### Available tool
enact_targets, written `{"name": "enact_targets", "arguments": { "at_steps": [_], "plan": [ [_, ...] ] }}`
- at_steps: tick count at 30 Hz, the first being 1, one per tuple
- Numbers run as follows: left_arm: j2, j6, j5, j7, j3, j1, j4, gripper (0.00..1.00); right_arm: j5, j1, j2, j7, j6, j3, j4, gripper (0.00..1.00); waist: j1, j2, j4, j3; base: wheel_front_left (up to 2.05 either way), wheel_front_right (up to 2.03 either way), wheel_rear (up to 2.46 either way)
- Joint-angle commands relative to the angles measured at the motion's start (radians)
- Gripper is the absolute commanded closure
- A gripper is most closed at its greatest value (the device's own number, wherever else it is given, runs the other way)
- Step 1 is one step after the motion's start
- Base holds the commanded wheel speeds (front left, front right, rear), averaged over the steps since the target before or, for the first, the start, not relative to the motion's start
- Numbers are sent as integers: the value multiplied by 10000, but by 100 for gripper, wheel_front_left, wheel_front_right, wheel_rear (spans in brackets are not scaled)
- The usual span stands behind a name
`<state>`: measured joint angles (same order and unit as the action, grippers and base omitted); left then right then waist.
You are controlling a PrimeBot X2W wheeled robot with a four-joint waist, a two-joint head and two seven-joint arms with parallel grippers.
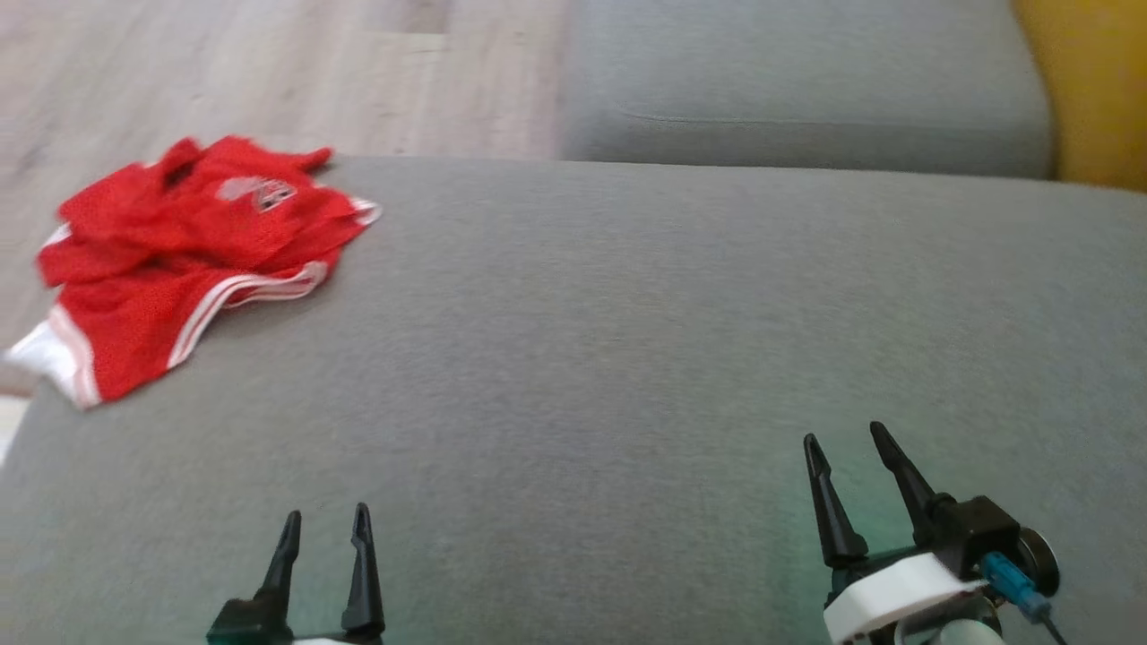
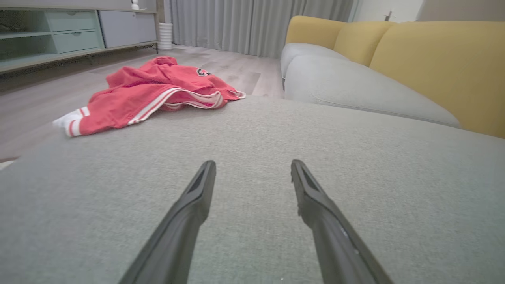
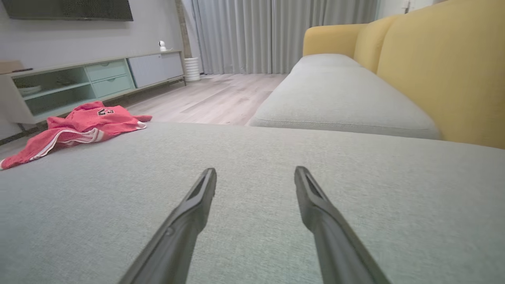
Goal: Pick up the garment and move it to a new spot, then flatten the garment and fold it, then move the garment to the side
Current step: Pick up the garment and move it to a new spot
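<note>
The garment (image 1: 193,255) is a red mesh jersey with white stripes, crumpled at the far left corner of the grey sofa cushion (image 1: 627,358), one end hanging over the left edge. The left wrist view has the garment (image 2: 150,92) ahead and to the left, and in the right wrist view the garment (image 3: 79,128) lies far off at the left. My left gripper (image 1: 325,512) (image 2: 252,163) hovers low near the cushion's front, open and empty. Off to the right my right gripper (image 1: 842,432) (image 3: 255,170) is open and empty too. Both are well short of the garment.
A second grey seat cushion (image 1: 806,90) lies beyond, with yellow backrests (image 3: 442,71) along the right. Wooden floor (image 1: 269,72) lies past the cushion's far left edge. A low TV cabinet (image 3: 79,79) and curtains (image 3: 276,35) stand across the room.
</note>
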<state>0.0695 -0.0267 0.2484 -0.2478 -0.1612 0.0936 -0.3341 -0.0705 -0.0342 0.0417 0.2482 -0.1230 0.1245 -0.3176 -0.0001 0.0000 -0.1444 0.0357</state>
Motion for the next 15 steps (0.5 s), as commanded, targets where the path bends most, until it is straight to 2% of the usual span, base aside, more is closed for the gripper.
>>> {"name": "enact_targets", "arguments": {
  "at_steps": [1,10,15],
  "plan": [
    [116,-32,58,-56,297,-284,335,0,-50,187,85,136,-77,221,304,0,1,0,-461,28,0,0,0],
    [252,-115,222,86,384,-153,639,0,-217,137,85,136,-77,353,234,0,1,0,-2148,183,0,0,0],
    [341,-188,248,189,392,-40,850,0,-286,146,85,136,-77,473,188,0,1,0,-2852,294,0,0,0]
  ]
}}
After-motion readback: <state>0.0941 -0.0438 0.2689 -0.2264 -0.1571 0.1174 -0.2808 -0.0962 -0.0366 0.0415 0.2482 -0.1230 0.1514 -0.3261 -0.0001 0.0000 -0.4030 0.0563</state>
